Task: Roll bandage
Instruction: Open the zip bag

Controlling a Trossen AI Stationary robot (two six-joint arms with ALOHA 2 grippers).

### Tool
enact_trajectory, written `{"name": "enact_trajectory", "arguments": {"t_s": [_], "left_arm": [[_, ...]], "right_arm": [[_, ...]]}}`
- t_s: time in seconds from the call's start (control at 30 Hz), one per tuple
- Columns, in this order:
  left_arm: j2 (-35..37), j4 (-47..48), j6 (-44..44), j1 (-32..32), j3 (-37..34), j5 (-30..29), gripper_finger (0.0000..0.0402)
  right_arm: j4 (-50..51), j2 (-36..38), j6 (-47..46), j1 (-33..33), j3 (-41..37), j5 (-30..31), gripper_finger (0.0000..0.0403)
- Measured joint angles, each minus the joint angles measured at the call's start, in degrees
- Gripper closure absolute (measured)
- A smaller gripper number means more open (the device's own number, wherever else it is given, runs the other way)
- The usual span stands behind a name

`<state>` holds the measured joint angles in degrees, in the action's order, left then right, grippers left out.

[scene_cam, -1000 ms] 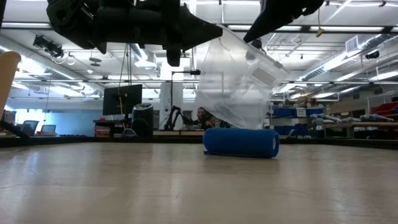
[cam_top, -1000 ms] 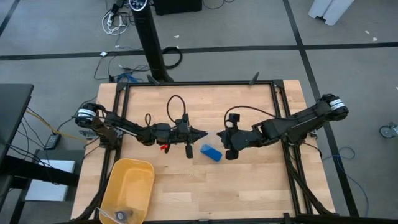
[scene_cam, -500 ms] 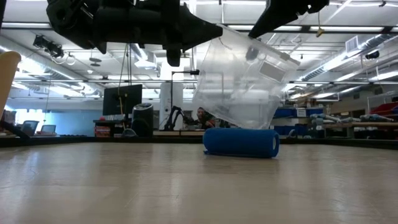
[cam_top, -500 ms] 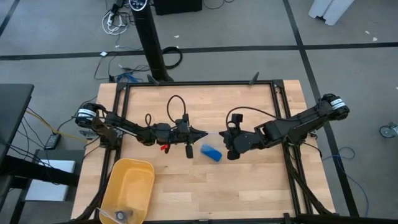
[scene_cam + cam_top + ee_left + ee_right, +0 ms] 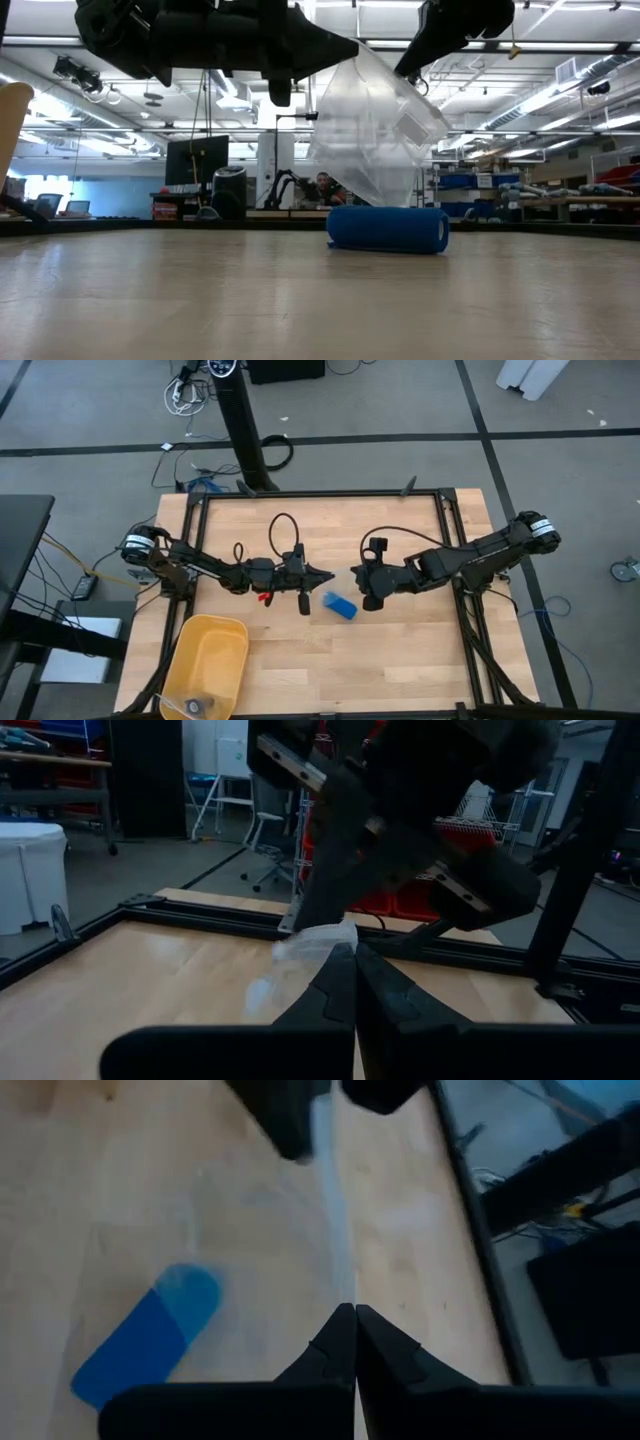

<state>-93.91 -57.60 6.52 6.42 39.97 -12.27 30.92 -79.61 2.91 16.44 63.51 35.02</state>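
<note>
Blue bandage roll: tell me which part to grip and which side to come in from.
Grip the bandage across its middle, from straight above, fingers on the two long curved sides. It lies flat on the table as a short cylinder, ends free. Both the left gripper and right gripper are shut on the clear bag above it.

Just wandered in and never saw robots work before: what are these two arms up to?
The two arms hold a clear plastic bag up between them above the wooden table. The left claw and the right claw are each shut on an edge of it. Under the bag a rolled blue bandage lies on the table, out of the bag. A yellow bin sits at the table's near left corner, away from the action.
</note>
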Motion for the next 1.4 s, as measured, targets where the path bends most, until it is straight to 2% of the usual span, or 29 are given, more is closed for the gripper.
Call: {"name": "enact_trajectory", "arguments": {"t_s": [0.13, 0.33, 0.5, 0.63, 0.77, 0.97, 1.1, 1.27, 1.4], "left_arm": [[0.0, -0.1, 0.0, 0.0, 0.0, 0.1, 0.0401], [0.0, -0.1, 0.0, 0.0, 0.0, 0.2, 0.0401], [0.0, 0.0, 0.0, 0.0, 0.0, 0.4, 0.0401], [0.0, 0.1, 0.0, 0.0, 0.0, 0.4, 0.0402], [0.0, 0.1, 0.0, 0.0, 0.0, 0.4, 0.0402], [0.0, 0.2, -0.3, 0.0, 0.0, 0.4, 0.0402], [0.0, 1.2, -0.4, 0.0, 0.0, 0.4, 0.0402], [0.0, 1.4, -0.1, -0.3, 0.0, 0.4, 0.0402], [0.0, 1.5, 0.2, -0.4, 0.0, 0.3, 0.0402]], "right_arm": [[0.1, 0.0, -0.2, -0.4, 0.0, -3.4, 0.0402], [-1.3, 0.0, -1.6, -0.1, 0.0, 0.7, 0.0402], [-1.8, 0.0, -1.5, -0.2, 0.0, -4.4, 0.0401], [-1.3, 0.0, -2.0, -0.3, 0.0, -4.6, 0.0395], [0.2, 0.0, -2.8, -0.9, 0.0, -4.5, 0.0369], [8.0, 2.6, -4.8, -0.2, 0.0, -1.8, 0.0299], [7.1, 5.3, -4.9, 1.3, 0.0, -1.9, 0.0264], [5.1, 5.2, -7.9, 1.9, 0.0, -8.8, 0.0252], [4.7, 2.2, -8.4, 1.9, 0.0, -10.0, 0.0252]]}}
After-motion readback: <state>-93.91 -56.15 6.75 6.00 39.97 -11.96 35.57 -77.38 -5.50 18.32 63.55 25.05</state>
